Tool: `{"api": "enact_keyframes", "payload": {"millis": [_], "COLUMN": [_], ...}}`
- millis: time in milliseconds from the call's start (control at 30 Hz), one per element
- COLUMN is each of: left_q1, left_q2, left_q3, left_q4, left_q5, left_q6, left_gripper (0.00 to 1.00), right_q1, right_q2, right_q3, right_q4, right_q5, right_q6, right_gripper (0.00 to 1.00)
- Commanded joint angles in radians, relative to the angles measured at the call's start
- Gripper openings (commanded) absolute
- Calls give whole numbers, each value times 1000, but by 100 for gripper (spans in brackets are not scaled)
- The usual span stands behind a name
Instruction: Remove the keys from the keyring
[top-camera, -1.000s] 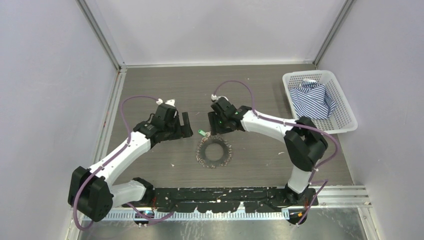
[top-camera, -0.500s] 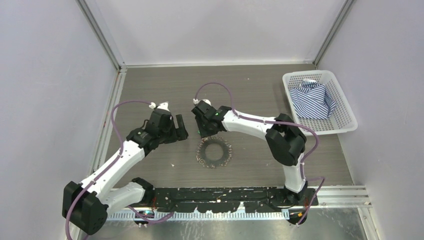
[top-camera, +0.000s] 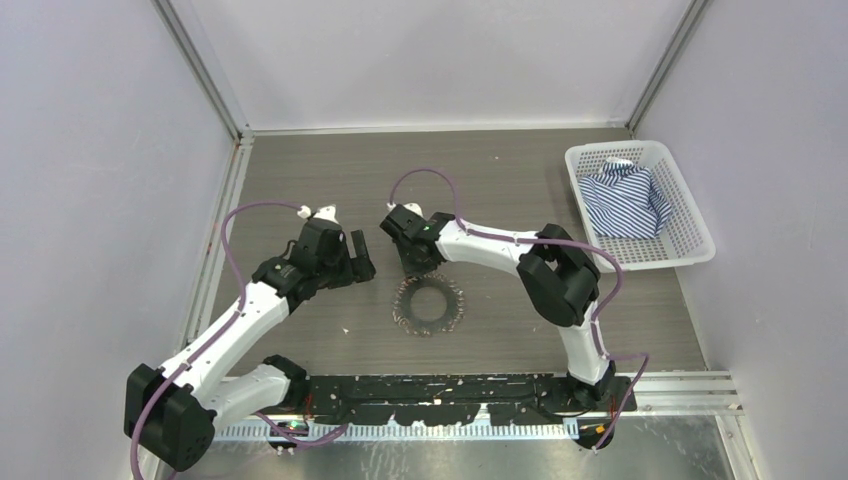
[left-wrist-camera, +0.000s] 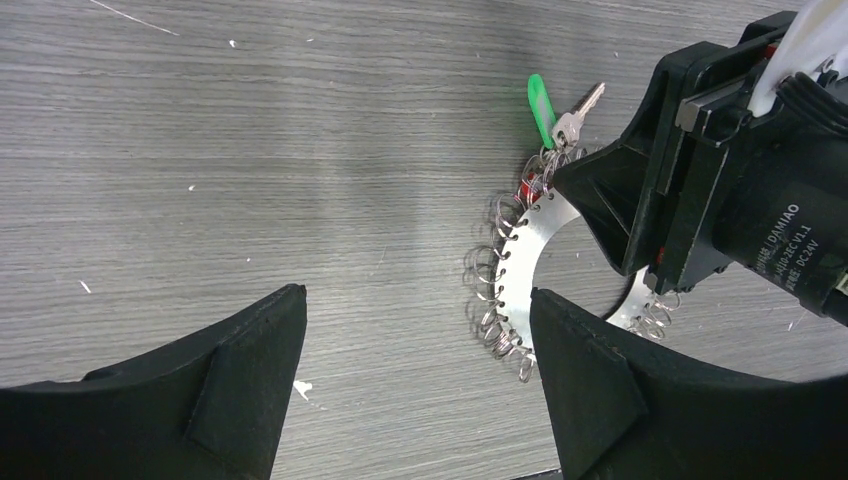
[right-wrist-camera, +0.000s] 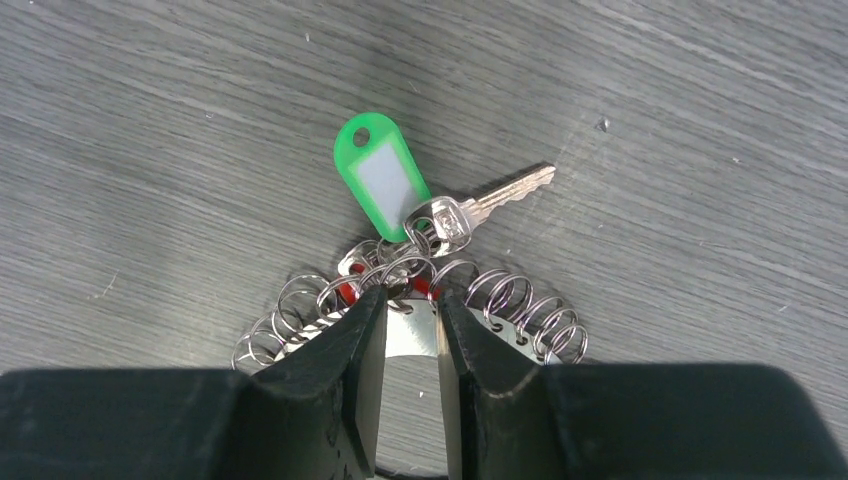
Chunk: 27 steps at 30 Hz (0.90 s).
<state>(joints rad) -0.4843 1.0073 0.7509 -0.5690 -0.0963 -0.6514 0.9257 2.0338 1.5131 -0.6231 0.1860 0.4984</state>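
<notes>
The keyring (top-camera: 430, 306) is a flat silvery ring plate (left-wrist-camera: 525, 250) lying on the table, its rim hung with many small wire loops (right-wrist-camera: 520, 305). At its far edge, one silver key (right-wrist-camera: 490, 200) and a green plastic tag (right-wrist-camera: 380, 185) hang from a loop. My right gripper (right-wrist-camera: 412, 300) points down onto that far edge. Its jaws are close together with a narrow gap, and wire loops and a red bit sit at the tips. Whether they pinch anything is unclear. My left gripper (left-wrist-camera: 418, 330) hovers wide open just left of the keyring, holding nothing.
A white basket (top-camera: 610, 148) holding a blue striped cloth (top-camera: 625, 200) stands at the back right. Grey walls enclose the wooden tabletop on three sides. The right arm's elbow reaches over the table right of the keyring.
The right gripper has swung left and come down on the keyring's far edge, its jaws narrowing. The left arm shifted slightly left, its jaws still wide.
</notes>
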Motion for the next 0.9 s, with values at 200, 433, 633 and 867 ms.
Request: {"api": "enact_keyframes", "payload": {"millis": [200, 433, 633, 867], "left_q1": [4, 4, 4, 4], "left_q2": [-24, -18, -11, -8], "left_q3": [0, 1, -1, 9], "left_q4": [3, 9, 19, 18], "left_q5": [1, 9, 19, 20], "left_q6": [5, 10, 10, 18], "left_gripper": [83, 83, 83, 83], "right_q1": [28, 34, 50, 50], "right_q2": [35, 34, 48, 72], "right_q3": [91, 90, 110, 105], "right_q4": [-34, -41, -49, -40], "right_q5": [61, 68, 78, 97], "right_q6": [-29, -32, -53, -53], "right_gripper": [33, 34, 34, 34]}}
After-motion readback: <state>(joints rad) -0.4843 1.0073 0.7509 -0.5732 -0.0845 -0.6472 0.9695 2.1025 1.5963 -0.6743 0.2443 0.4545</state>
